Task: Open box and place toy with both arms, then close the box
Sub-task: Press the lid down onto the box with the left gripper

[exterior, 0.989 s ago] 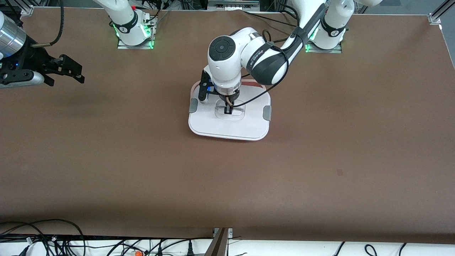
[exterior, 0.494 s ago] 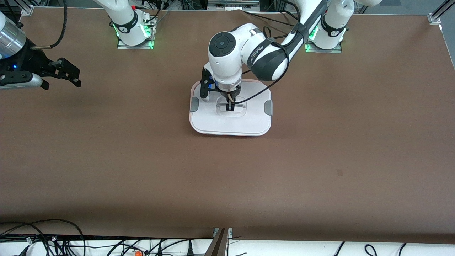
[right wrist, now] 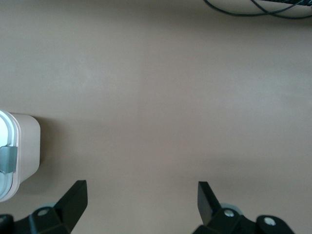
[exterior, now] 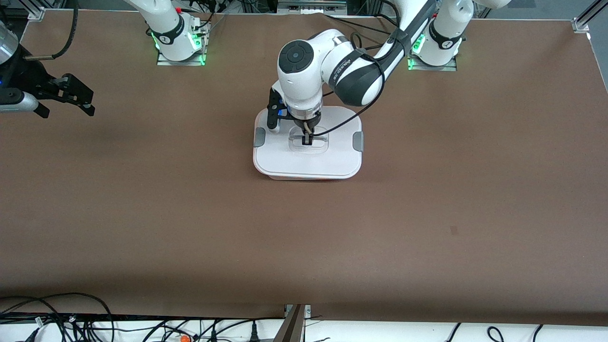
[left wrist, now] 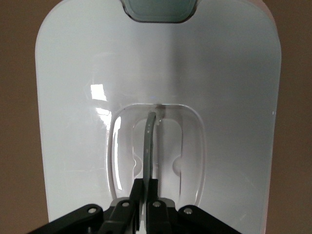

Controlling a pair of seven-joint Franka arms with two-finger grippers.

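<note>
The box [exterior: 304, 177] stands mid-table with its white lid [exterior: 308, 161] lying level on it, grey clips [exterior: 357, 141] at both ends. My left gripper [exterior: 307, 140] points straight down, shut on the lid's thin clear handle [left wrist: 148, 141] in the recess. In the left wrist view the left gripper [left wrist: 147, 183] pinches that handle between its black fingers. My right gripper [exterior: 90, 105] hangs open and holds nothing, over bare table at the right arm's end. In the right wrist view the right gripper [right wrist: 141, 195] faces the tabletop, with the box [right wrist: 27, 141] at the picture's edge. The toy is out of view.
Brown tabletop [exterior: 304, 237] stretches all round the box. Loose black cables [exterior: 71, 318] lie along the table edge nearest the front camera. The arm bases [exterior: 178, 42] stand at the edge farthest from it.
The lid, skewed and raised a second ago with a pink rim showing, has come down square on the box under my left gripper. My right gripper has drawn away toward its end of the table.
</note>
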